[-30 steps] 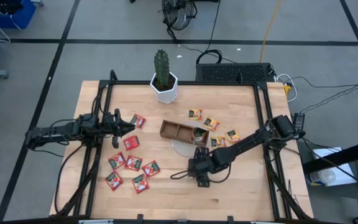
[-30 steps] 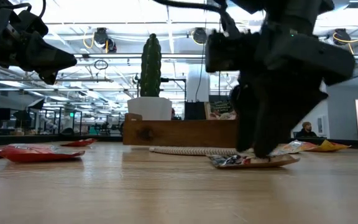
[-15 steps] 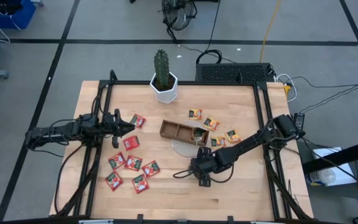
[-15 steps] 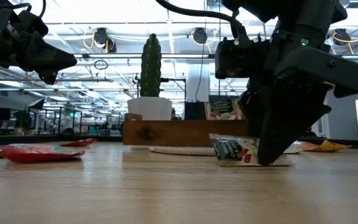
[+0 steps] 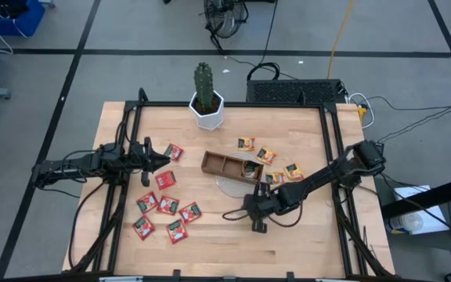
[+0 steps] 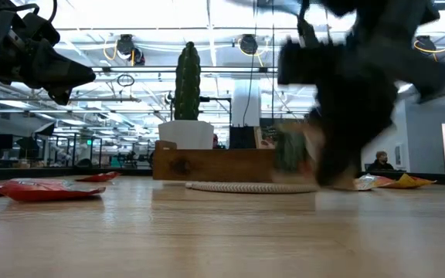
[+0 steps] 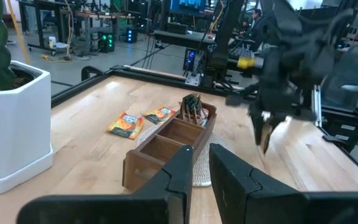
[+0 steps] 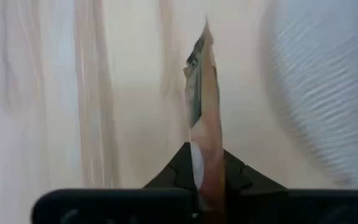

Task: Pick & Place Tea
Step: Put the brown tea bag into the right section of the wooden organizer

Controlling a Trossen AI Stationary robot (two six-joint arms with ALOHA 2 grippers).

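Observation:
My right gripper (image 5: 255, 221) hangs low over the table just near of the brown wooden tray (image 5: 227, 164), shut on one tea sachet (image 8: 202, 93). The low view shows that sachet (image 6: 290, 150) blurred in front of the tray. Red tea sachets (image 5: 167, 205) lie flat at the left, orange ones (image 5: 266, 154) beyond the tray's right end, and some stand in the tray's right compartment (image 5: 250, 168). My left gripper (image 5: 167, 157) hovers level at the left, pointing at the tray, its fingers (image 7: 188, 163) nearly together with nothing between them. My right gripper pinches the sachet's near edge (image 8: 199, 155) between its two fingers. The fingers slant down from the table's right side. The sachet shows edge-on and sticks out ahead of the fingertips. In the low view it hangs clear of the table.
A cactus in a white pot (image 5: 207, 98) stands at the far edge. A pale round mat (image 5: 227, 186) lies under the tray's near side. A black cable (image 5: 237, 213) loops beside the right gripper. Bare wood stretches along the near edge.
My right gripper has shut on a sachet that lay flat on the table. It first tipped the sachet up on edge, then lifted it clear, and it has drawn back a little toward the tray and the table's right.

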